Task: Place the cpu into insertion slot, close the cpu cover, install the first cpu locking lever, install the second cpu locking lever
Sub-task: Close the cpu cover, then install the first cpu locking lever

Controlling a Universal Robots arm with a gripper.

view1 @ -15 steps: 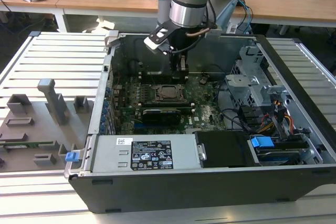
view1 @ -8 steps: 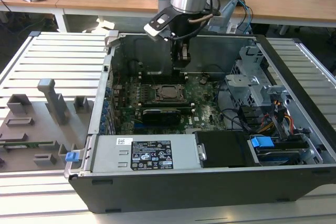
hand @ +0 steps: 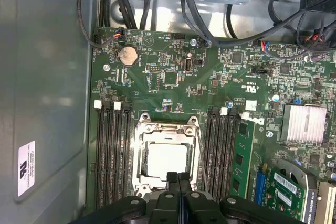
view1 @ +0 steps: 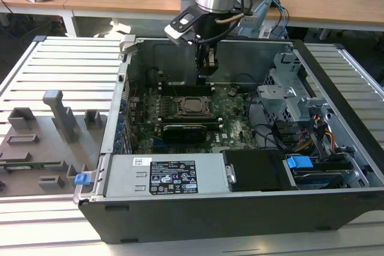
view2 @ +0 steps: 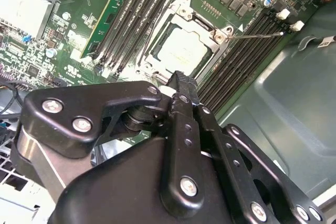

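The cpu [hand: 166,158] lies flat in the insertion slot [view1: 181,107] on the green board, its silver-grey top showing. The cpu cover [hand: 140,139], a silvery frame, lies down around the cpu [view2: 181,52]. A thin wire lever [view2: 257,35] juts out from one corner of the cover [view2: 202,23]. My gripper [hand: 178,176] is shut with nothing between its black fingers. It hangs just above the socket's edge in both wrist views. In the exterior view the gripper [view1: 207,69] is inside the open computer case, above the far side of the cpu [view1: 193,105].
Long black memory slots [hand: 112,150] flank the socket on both sides. A black card [view1: 187,130] lies nearer the case front, beside a power supply [view1: 162,175] and drive cage [view1: 288,97]. Cables [hand: 131,3] run along the board's edge. A grey fixture tray [view1: 36,142] sits at the exterior view's left.
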